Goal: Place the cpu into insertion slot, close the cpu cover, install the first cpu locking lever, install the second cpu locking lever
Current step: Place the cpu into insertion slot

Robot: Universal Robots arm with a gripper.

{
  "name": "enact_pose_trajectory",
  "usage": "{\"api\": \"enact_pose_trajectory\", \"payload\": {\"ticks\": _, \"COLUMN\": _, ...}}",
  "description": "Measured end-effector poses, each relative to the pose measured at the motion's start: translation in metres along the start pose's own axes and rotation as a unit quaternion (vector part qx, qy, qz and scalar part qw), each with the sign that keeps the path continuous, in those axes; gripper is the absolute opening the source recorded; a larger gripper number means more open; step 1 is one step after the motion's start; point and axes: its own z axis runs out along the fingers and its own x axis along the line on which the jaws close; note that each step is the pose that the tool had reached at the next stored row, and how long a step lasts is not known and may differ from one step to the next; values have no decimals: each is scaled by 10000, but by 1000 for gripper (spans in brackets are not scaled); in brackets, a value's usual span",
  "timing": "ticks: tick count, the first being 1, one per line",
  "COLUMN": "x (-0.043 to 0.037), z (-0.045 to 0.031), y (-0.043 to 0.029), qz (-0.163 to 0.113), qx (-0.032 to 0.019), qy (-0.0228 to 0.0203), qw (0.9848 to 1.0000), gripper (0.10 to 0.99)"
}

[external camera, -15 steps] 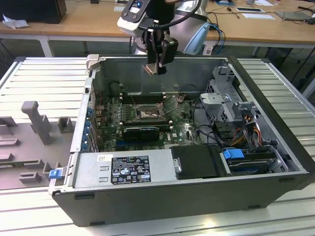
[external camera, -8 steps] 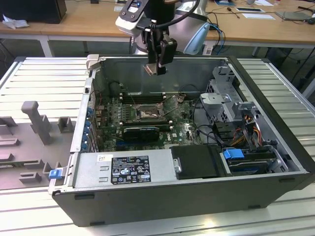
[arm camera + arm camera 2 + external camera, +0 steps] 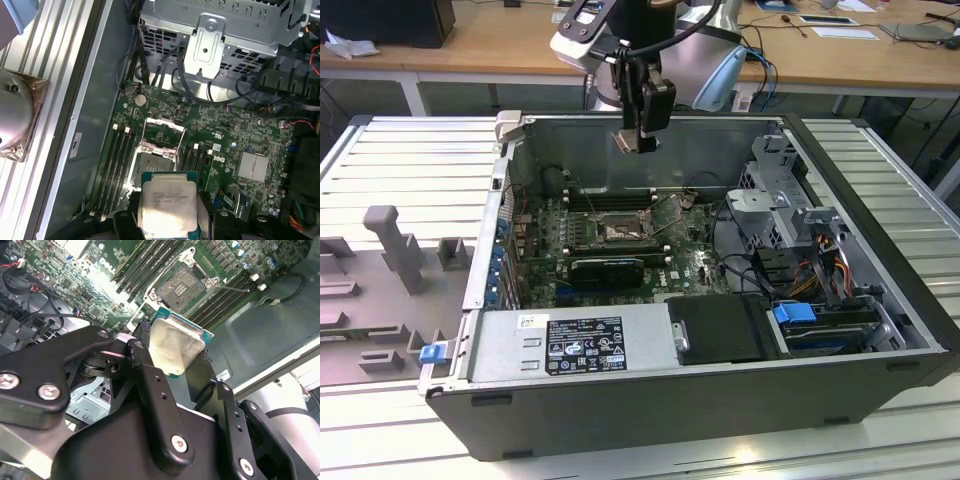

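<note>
My gripper (image 3: 638,132) hangs over the open computer case (image 3: 720,400), its fingers (image 3: 150,385) drawn in partway and clamped on the cpu (image 3: 176,346) — the silvery chip is pinched by two opposite edges between the black pads. The chip rides in the air, well apart from the insertion slot (image 3: 151,165), which lies below it on the green motherboard (image 3: 225,125) with its dark pin field bare. The cpu cover (image 3: 164,122) stands swung open at one edge of the slot — long black memory slots (image 3: 117,160) flank the socket on both sides.
</note>
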Motion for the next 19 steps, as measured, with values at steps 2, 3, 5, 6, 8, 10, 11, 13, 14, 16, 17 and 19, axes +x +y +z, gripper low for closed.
{"api": "enact_pose_trajectory", "payload": {"ticks": 2, "x": 0, "z": 0, "y": 0, "qz": 92, "qx": -2, "qy": -8, "qw": 10000, "gripper": 529}}
{"api": "enact_pose_trajectory", "payload": {"ticks": 3, "x": 0, "z": 0, "y": 0, "qz": 123, "qx": -3, "qy": -11, "qw": 9999, "gripper": 529}}
{"api": "enact_pose_trajectory", "payload": {"ticks": 5, "x": 0, "z": 1, "y": 0, "qz": 215, "qx": -5, "qy": -19, "qw": 9998, "gripper": 529}}
{"api": "enact_pose_trajectory", "payload": {"ticks": 6, "x": 0, "z": 1, "y": 0, "qz": 262, "qx": -6, "qy": -23, "qw": 9997, "gripper": 529}}
{"api": "enact_pose_trajectory", "payload": {"ticks": 8, "x": 0, "z": 1, "y": 0, "qz": 342, "qx": -7, "qy": -30, "qw": 9994, "gripper": 529}}
{"api": "enact_pose_trajectory", "payload": {"ticks": 10, "x": 0, "z": 3, "y": 0, "qz": 494, "qx": -11, "qy": -43, "qw": 9988, "gripper": 529}}
{"api": "enact_pose_trajectory", "payload": {"ticks": 11, "x": 0, "z": 4, "y": 0, "qz": 549, "qx": -11, "qy": -49, "qw": 9985, "gripper": 529}}
{"api": "enact_pose_trajectory", "payload": {"ticks": 13, "x": 0, "z": 5, "y": 0, "qz": 651, "qx": -14, "qy": -58, "qw": 9979, "gripper": 529}}
{"api": "enact_pose_trajectory", "payload": {"ticks": 14, "x": 0, "z": 5, "y": 0, "qz": 697, "qx": -14, "qy": -62, "qw": 9975, "gripper": 529}}
{"api": "enact_pose_trajectory", "payload": {"ticks": 16, "x": 0, "z": 6, "y": -1, "qz": 797, "qx": -17, "qy": -70, "qw": 9968, "gripper": 529}}
{"api": "enact_pose_trajectory", "payload": {"ticks": 17, "x": 0, "z": 7, "y": -1, "qz": 844, "qx": -18, "qy": -75, "qw": 9964, "gripper": 529}}
{"api": "enact_pose_trajectory", "payload": {"ticks": 19, "x": 0, "z": 7, "y": -1, "qz": 1019, "qx": -21, "qy": -90, "qw": 9948, "gripper": 529}}
